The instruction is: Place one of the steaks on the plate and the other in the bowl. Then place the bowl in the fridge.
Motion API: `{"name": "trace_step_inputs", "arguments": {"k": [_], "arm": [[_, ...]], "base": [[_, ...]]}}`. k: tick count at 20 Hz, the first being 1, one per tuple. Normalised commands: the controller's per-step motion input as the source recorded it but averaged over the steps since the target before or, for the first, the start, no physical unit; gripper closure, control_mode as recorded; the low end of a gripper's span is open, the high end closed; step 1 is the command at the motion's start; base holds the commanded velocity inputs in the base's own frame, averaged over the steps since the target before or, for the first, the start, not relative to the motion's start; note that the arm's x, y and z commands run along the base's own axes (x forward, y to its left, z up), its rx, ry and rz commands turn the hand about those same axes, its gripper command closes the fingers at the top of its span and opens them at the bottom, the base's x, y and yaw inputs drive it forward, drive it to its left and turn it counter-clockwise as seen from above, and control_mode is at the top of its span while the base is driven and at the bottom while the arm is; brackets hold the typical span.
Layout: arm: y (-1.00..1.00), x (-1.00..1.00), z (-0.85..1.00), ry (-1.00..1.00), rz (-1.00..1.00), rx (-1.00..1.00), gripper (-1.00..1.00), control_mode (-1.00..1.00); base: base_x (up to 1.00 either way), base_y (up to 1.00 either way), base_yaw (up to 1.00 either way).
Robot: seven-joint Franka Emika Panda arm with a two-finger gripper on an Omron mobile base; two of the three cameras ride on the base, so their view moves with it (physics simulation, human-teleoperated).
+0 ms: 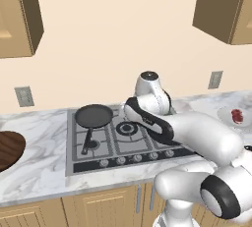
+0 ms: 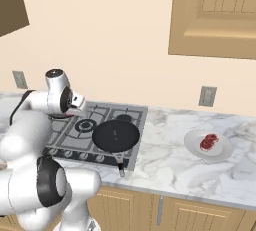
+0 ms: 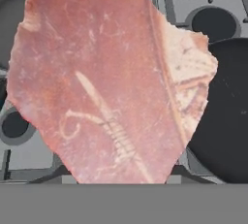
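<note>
The pincer is clamped on a pale pink steak [image 3: 109, 82], the slab hanging right in front of the hand camera and hiding the fingertips. Behind it sits the grey stove [image 3: 193, 5] with its burners, and a black pan [image 3: 225, 116] just off to one side. From the base cameras the hand is tucked behind the arm's own white links, above the hob.

Out from there, the stove [image 1: 123, 137] is sunk into the marble desk [image 1: 39, 167], with a long-handled frying pan [image 1: 93, 116] on a back burner. Far along the desk to the robot's left, at the picture's edge, is the dark wooden bowl [image 1: 10, 147]. Off to the right, a white plate [image 2: 192, 142] already carries the darker red steak [image 2: 209, 142]. So one steak is placed, and I'd say this one is meant for the bowl.

What could go wrong? The meat is held by one edge and hangs loose, so a fast swing could shake it free onto the burners or into a pan. The bowl is well apart from the hand, and a short reach could drop the steak on its rim or on the desk. The fridge isn't in sight.

No brand, label or writing can be read anywhere.
</note>
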Motion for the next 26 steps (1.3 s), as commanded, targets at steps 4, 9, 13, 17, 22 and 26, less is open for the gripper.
{"name": "trace_step_inputs", "arguments": {"k": [4, 9, 13, 17, 22, 26], "arm": [[-0.74, -0.38, 0.59, 0.14, 0.36, 0.0, 1.0, -1.0], [-0.77, -0.37, -0.03, 0.12, 0.14, -0.15, 1.0, -1.0], [-0.46, -0.24, -0.04, 0.03, -0.01, -0.07, 1.0, -1.0], [0.0, 0.0, 0.0, 0.0, 0.0, 0.0, 1.0, -1.0], [0.09, -0.03, 0.0, 0.0, -0.03, 0.0, 1.0, 1.0], [0.0, 0.0, 0.0, 0.0, 0.0, 0.0, 1.0, 1.0]], "base": [[0.0, 0.0, 0.0], [0.0, 0.0, 0.0], [0.0, 0.0, 0.0], [0.0, 0.0, 0.0], [-0.19, 0.47, -0.11], [-0.34, 1.0, -0.23]]}}
